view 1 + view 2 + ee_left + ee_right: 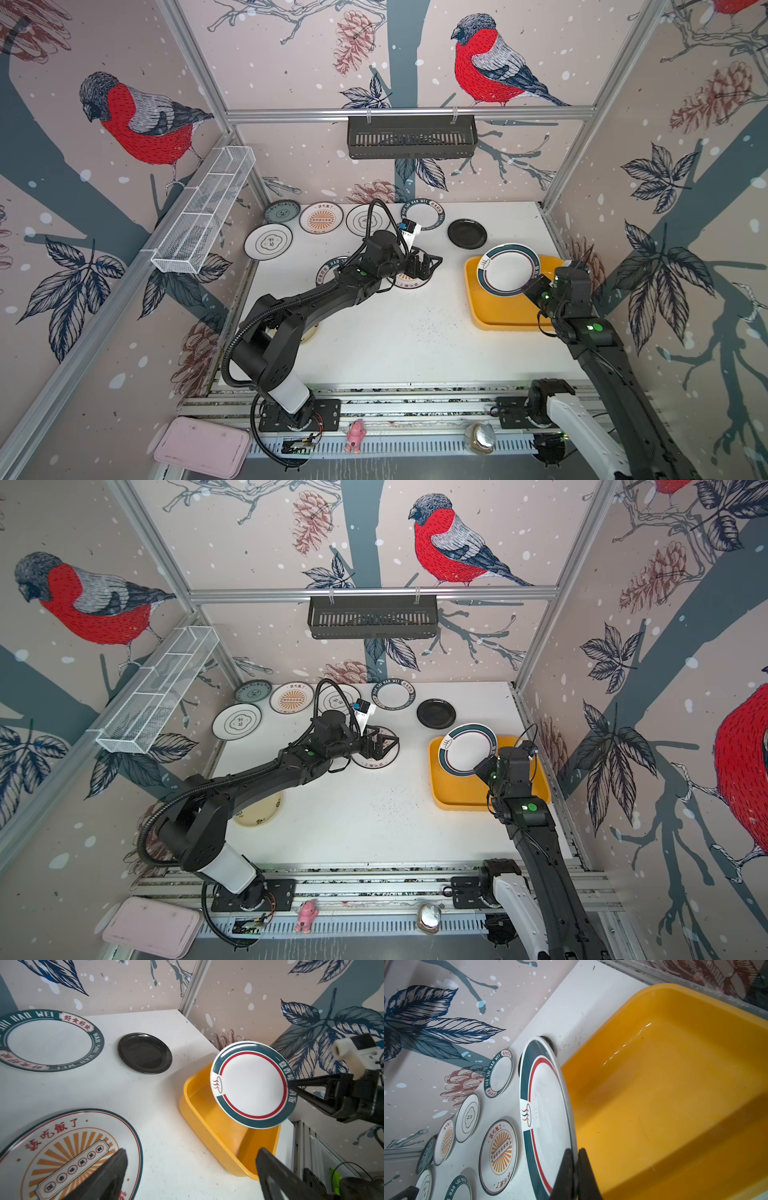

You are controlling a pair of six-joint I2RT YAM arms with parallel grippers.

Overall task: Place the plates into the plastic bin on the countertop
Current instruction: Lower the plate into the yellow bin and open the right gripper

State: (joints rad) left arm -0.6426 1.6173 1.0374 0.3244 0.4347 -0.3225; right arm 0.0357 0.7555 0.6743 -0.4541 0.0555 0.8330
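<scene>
Pinching round white teal-rimmed plate (508,270) by rim above yellow plastic bin (498,309), centre-right, right tool (527,286) could slip; left tool (430,268) spread, empty.

Cream plate (266,810): I see only part; left arm (249,778) covers the rest.
Black plate (550,1043): mostly behind the held plate (548,1109) in right wrist view.

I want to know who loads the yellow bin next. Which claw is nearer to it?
Right. The right claw, shut on the teal-rimmed plate, hangs over the yellow bin; the left claw, open, is off beside it over the sunburst plate.
</scene>
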